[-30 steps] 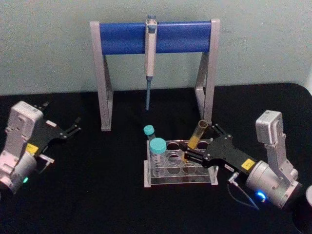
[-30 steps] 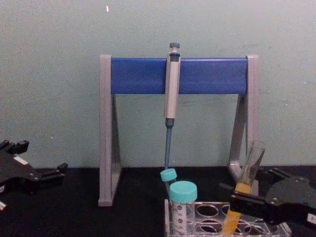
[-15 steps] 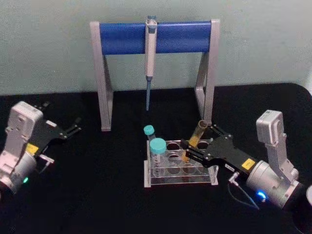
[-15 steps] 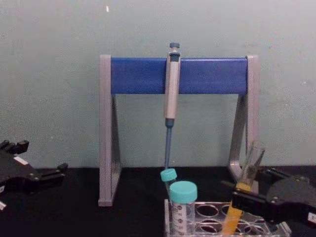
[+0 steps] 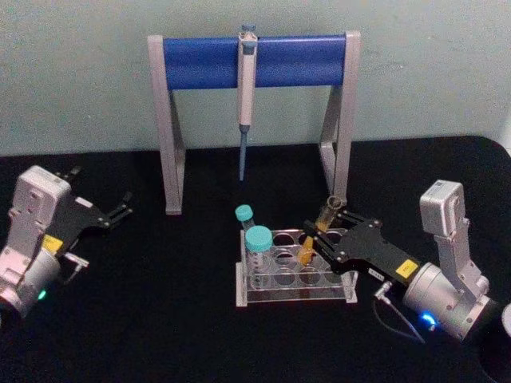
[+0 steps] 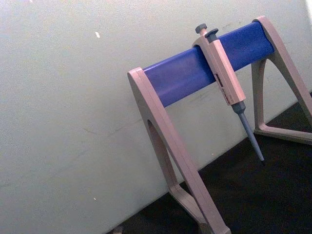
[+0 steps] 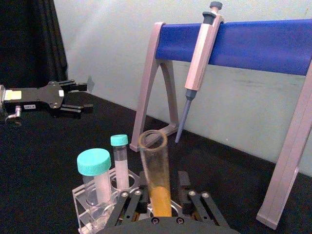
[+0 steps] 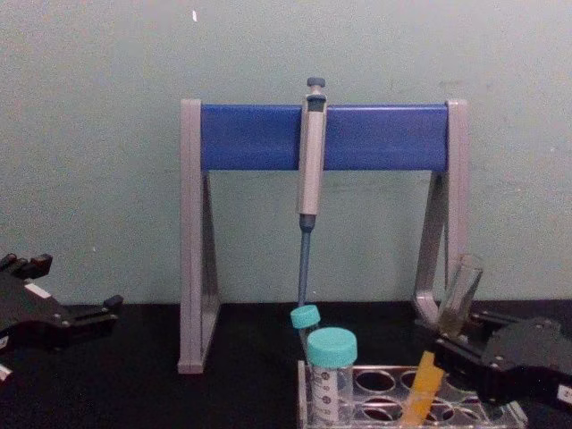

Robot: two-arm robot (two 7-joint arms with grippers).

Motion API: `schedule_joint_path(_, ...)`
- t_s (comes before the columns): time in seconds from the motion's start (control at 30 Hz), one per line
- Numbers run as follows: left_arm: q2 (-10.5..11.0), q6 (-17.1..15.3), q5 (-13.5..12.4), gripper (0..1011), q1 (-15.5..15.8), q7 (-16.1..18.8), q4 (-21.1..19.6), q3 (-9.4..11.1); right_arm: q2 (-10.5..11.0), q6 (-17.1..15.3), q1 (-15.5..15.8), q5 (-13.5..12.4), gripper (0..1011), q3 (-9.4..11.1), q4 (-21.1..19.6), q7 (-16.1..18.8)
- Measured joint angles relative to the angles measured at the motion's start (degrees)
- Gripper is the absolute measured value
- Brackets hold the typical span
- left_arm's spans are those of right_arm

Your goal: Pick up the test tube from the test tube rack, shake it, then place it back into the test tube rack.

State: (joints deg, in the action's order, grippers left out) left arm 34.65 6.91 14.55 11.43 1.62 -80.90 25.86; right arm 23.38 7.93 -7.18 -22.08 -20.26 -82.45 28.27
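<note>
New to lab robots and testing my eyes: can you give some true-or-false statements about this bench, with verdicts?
The long clear glass test tube of orange liquid leans, its bottom in the low clear plastic rack. True.
The left gripper is at it. False: the right gripper is; the left sits apart, open.
The grey pipette lies across the rack. False: it hangs on the blue-barred stand.
Two teal-capped tubes stand in the rack. True.

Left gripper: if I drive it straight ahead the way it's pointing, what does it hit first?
The left gripper would probably meet the pipette stand's left leg first, low down near its foot; depth is unclear.
</note>
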Motion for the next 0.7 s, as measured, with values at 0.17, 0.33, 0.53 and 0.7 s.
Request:
schedule_joint_path(0.17,0.00,0.00,0.00,1002,0.00,0.00,0.00,0.00,0.00,0.00,0.00,-0.02,283,0.00,0.00,-0.01)
schedule_joint_path(0.33,0.00,0.00,0.00,1001,0.00,0.00,0.00,0.00,0.00,-0.01,0.00,-0.02,229,0.00,0.00,-0.01)
schedule_joint_path(0.53,0.00,0.00,0.00,1001,0.00,0.00,0.00,0.00,0.00,-0.01,0.00,-0.02,229,0.00,0.00,-0.01)
schedule_joint_path(0.7,0.00,0.00,0.00,1001,0.00,0.00,0.00,0.00,0.00,-0.01,0.00,-0.02,229,0.00,0.00,-0.01)
